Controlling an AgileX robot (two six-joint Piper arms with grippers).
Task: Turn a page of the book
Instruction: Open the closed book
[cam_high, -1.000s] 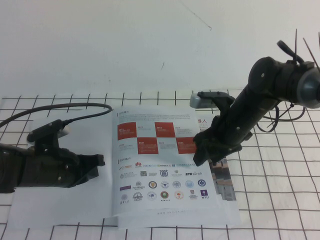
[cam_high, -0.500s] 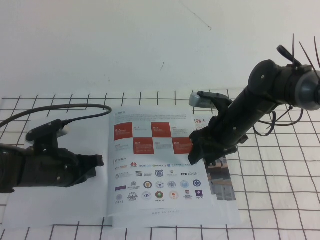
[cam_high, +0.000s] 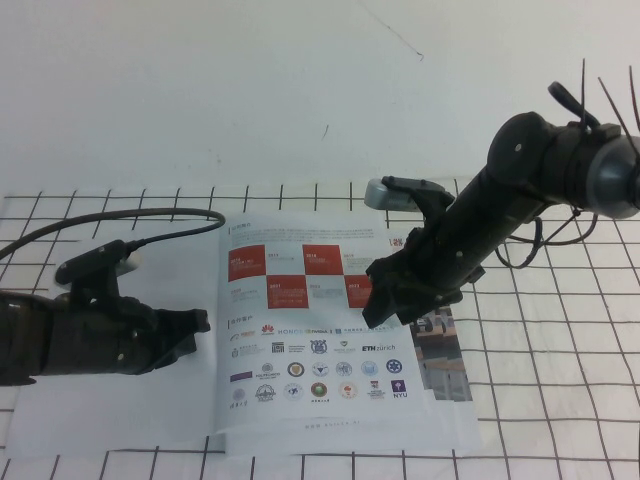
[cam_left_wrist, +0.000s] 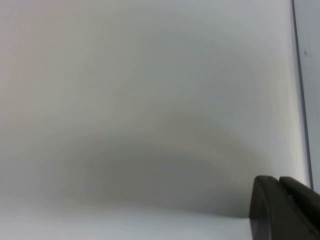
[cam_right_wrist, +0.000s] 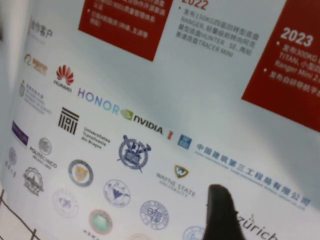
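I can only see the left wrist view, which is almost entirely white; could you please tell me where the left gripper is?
Observer: The left gripper sits low over the blank white sheet, just left of the printed page.
Operator: Thank you. Where is the right gripper?
Observer: The right gripper is at the page's right edge, by the lowest red square of the checker.
Operator: Is anything showing beyond that edge?
Observer: Yes, a strip of a photo page shows to the right of it.
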